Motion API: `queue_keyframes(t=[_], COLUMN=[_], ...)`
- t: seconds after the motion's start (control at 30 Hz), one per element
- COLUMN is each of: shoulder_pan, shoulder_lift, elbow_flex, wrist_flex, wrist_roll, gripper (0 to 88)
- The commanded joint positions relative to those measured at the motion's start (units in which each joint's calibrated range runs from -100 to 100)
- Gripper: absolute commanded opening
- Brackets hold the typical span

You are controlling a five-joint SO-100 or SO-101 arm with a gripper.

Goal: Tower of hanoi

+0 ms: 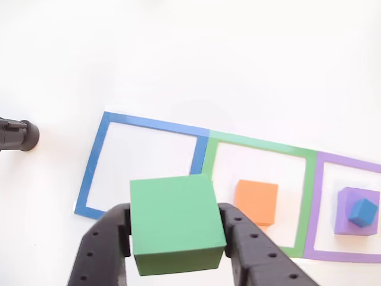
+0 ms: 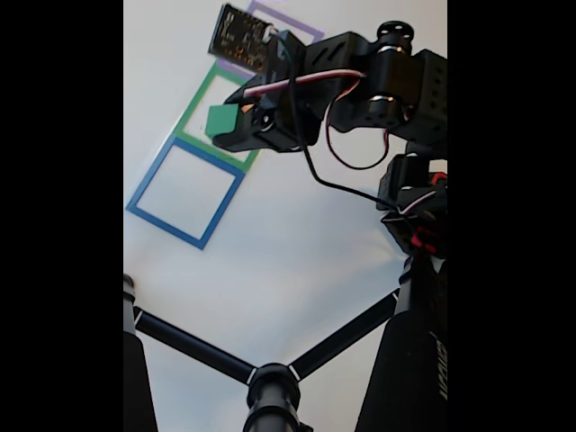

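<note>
1. The gripper has the green cube clamped between its two black fingers, one pressed to each side face, and the cube sits lifted clear of the white table.
2. In the fixed view the arm reaches out level from its base toward the squares, with the gripper at the far end and the green cube poking out of it, up in the air.
3. Beyond the gripper in the other view lies the blue square outline, partly hidden behind the cube.
4. To the gripper's right in that view sits the green square outline with an orange cube inside it.
5. Further right, the purple square outline holds a purple cube with a small blue cube on top.
6. There is white lettering on the black tripod leg in the fixed view, too blurred to read.
</note>
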Motion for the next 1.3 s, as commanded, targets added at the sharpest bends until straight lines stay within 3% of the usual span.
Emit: queue_keyframes(t=[0.0,0.5,0.63,0.77,0.93,1.27], shoulder_pan=[4.24,18.43,21.12,25.15,29.46,26.87], shoulder_lift=[-2.05,-5.68,-6.73,-9.16,-10.69,-0.60], elbow_flex=[-10.42,-13.33,-5.79,9.94,35.31,59.40], wrist_flex=[6.68,12.19,7.89,-4.49,-31.70,-72.11], wrist_roll=[-0.26,7.85,9.71,9.71,9.71,9.71], gripper=[7.6,7.4,7.7,7.7,7.5,7.4])
